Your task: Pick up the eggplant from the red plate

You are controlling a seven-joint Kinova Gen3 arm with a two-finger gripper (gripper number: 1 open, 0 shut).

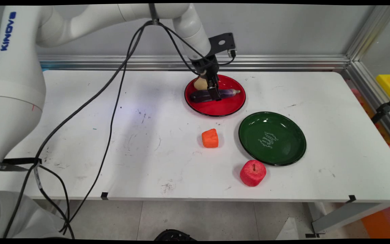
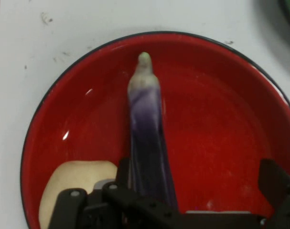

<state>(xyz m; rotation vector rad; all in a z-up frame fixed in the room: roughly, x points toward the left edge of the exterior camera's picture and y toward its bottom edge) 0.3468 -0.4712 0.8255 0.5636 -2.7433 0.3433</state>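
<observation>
Apparently gripper (image 1: 214, 94) around eggplant (image 1: 227, 94).

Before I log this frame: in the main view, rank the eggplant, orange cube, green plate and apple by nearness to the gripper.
1. Eggplant, on the red plate, at the gripper.
2. Orange cube, nearer the camera.
3. Green plate, right of the cube.
4. Apple, by the table's near edge.

A white surface (image 1: 147, 135), scuffed with dark marks, carries four things directly. A red plate (image 1: 225, 105) sits toward the far edge, at the middle. A green plate (image 1: 283, 149) (white lettering at its centre) lies nearer and to the right. An orange block (image 1: 210, 138) rests just left of it, and a red apple (image 1: 253, 173) stands beside its near rim.
</observation>
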